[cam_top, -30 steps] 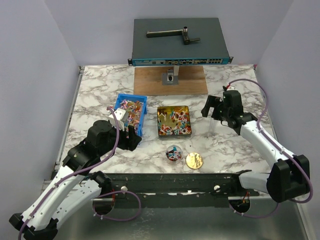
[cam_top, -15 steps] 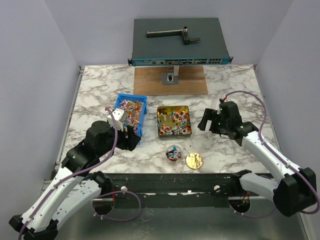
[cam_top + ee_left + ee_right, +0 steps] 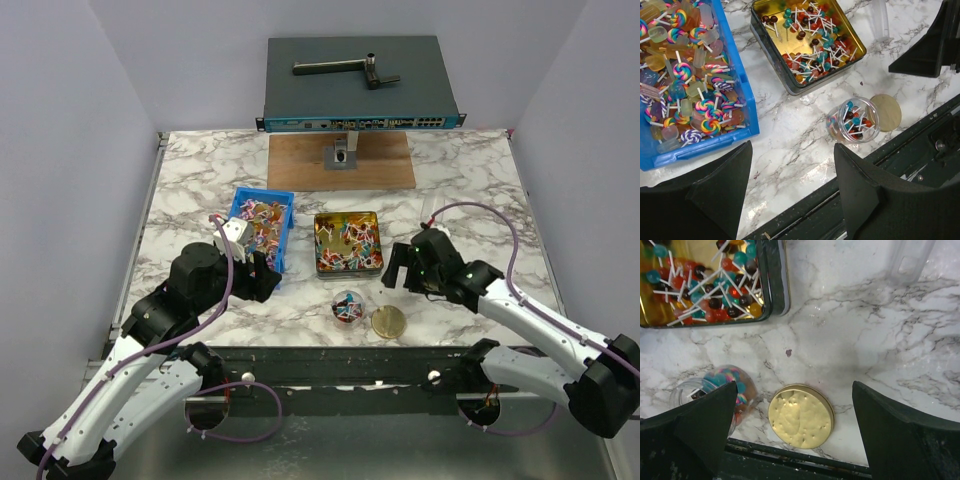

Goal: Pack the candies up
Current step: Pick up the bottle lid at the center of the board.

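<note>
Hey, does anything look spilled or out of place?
Nothing spilled: the candies sit inside the blue bin, the gold tin and the small jar. Only the gold lid lies off the jar, flat on the marble beside it.

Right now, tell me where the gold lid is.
In the top view the gold lid lies flat near the table's near edge, right of centre, just right of the small clear jar and in front of the square tin.

Bright, even light falls from above. The gold tin (image 3: 774, 280) glints with glare on its inner walls. The marble (image 3: 850, 305) just right of it sparkles, and a soft shadow lies below it.
</note>
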Action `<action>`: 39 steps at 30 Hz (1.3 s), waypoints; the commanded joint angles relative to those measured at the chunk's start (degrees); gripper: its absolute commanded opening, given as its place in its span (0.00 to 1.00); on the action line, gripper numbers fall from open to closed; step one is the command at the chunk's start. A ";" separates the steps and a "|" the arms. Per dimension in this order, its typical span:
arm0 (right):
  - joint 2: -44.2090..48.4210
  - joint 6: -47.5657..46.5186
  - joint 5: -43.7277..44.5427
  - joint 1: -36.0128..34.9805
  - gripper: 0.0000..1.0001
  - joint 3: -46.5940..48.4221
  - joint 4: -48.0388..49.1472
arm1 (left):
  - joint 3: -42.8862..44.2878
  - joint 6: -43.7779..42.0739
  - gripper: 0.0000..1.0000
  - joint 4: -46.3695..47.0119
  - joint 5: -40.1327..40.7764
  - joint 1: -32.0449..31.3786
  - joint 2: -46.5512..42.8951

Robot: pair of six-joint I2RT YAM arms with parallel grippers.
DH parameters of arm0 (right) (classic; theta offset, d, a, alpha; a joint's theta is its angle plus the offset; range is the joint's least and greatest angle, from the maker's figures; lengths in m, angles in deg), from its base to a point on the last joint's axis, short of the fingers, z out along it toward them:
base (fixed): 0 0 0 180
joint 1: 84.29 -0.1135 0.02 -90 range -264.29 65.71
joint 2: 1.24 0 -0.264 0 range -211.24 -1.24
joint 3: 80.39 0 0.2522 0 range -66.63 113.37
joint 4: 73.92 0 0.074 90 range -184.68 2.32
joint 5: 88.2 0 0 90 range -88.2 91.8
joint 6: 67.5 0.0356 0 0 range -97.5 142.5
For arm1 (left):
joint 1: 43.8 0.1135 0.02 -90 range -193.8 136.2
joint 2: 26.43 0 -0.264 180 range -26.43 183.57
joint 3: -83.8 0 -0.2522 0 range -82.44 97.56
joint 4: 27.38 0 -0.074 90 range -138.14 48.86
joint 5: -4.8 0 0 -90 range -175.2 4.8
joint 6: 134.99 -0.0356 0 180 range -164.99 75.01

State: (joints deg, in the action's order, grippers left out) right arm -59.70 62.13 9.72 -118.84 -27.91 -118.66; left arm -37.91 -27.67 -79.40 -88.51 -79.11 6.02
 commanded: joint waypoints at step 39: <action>-15.62 21.53 18.25 -28.21 1.00 -2.04 -4.69 | -0.44 0.19 0.69 0.52 0.86 0.24 -1.18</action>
State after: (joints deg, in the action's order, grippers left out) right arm -73.90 82.48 24.83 -146.59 -31.71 -123.45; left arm -37.91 -27.67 -79.40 -88.51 -79.11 5.43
